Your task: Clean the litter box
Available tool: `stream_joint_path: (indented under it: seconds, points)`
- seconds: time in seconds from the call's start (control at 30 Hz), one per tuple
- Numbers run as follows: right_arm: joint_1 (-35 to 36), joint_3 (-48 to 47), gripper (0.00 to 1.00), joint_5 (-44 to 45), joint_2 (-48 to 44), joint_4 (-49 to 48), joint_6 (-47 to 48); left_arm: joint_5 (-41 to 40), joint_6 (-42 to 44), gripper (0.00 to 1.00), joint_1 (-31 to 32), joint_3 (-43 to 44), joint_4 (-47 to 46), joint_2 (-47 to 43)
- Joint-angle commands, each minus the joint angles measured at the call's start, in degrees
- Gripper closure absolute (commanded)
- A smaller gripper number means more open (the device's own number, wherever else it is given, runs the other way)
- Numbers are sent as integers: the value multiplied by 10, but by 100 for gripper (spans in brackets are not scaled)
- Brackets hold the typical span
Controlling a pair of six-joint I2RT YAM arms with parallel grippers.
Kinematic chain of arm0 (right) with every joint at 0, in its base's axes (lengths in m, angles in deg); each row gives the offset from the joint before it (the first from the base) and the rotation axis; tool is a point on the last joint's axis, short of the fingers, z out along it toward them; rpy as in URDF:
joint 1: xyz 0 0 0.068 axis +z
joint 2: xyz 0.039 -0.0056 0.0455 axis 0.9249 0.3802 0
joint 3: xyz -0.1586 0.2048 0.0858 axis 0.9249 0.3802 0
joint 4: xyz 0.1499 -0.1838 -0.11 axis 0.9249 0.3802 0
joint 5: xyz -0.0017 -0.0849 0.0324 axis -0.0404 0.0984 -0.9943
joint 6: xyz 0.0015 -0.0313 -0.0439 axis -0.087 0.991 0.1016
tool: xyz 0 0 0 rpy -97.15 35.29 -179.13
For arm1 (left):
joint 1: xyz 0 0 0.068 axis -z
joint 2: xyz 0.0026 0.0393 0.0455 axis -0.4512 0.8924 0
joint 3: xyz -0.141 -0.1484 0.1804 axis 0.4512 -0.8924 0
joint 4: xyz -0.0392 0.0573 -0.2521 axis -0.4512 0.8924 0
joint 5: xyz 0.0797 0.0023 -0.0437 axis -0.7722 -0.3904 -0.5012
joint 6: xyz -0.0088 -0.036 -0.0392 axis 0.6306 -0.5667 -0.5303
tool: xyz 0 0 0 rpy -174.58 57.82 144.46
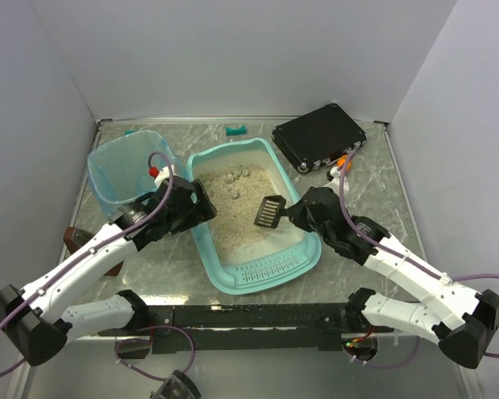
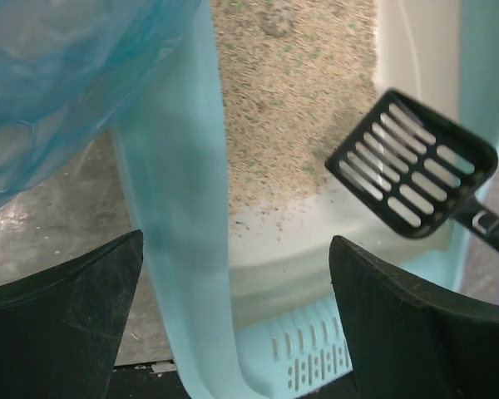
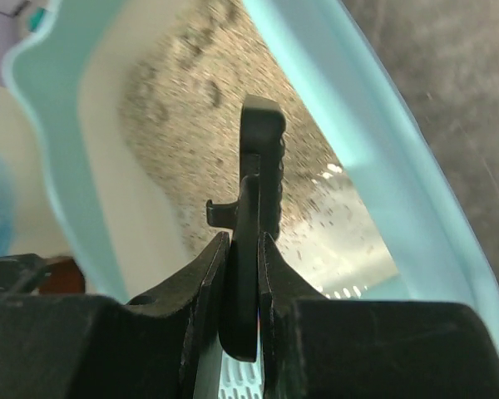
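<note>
The teal litter box [image 1: 270, 278] lies mid-table, its ribbed lip toward me, with beige litter [image 1: 233, 208] inside and a few clumps at the far end. My left gripper [image 1: 201, 204] is open, and its jaws straddle the box's left rim [image 2: 179, 216] without pressing on it. My right gripper [image 1: 298, 212] is shut on the handle of a black slotted scoop [image 1: 270, 210], held over the litter near the right inner wall. The scoop also shows in the left wrist view [image 2: 412, 162] and edge-on in the right wrist view [image 3: 262, 158]. It looks empty.
A clear bin lined with a blue bag [image 1: 125, 170] stands just left of the box, close to my left arm. A black case [image 1: 318, 135] lies at the back right, with a small orange item [image 1: 343, 162] beside it. A small teal piece [image 1: 236, 130] lies at the back edge.
</note>
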State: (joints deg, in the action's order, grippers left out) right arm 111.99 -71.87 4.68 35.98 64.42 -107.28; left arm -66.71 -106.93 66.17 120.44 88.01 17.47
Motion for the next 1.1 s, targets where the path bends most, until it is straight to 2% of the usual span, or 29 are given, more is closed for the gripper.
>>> stream_joint_path:
  seconds: [0.0,0.13,0.5,0.8,0.9,1.07]
  points:
    - [-4,4,100,1,30,-14,-82,-70,-47,3,26,24,21,28]
    - [-7,-2,100,14,82,-26,-125,-47,-47,3,34,8,-12,63]
    - [-25,2,100,29,193,-104,-219,-83,-65,1,35,5,-1,155]
    - [-31,23,100,30,257,-230,-217,-69,-64,15,35,-17,-9,182]
    - [-29,28,100,57,273,-284,-207,-64,-57,25,35,-22,-13,185]
    - [-33,28,100,58,313,-344,-194,-65,-52,28,35,-14,5,212]
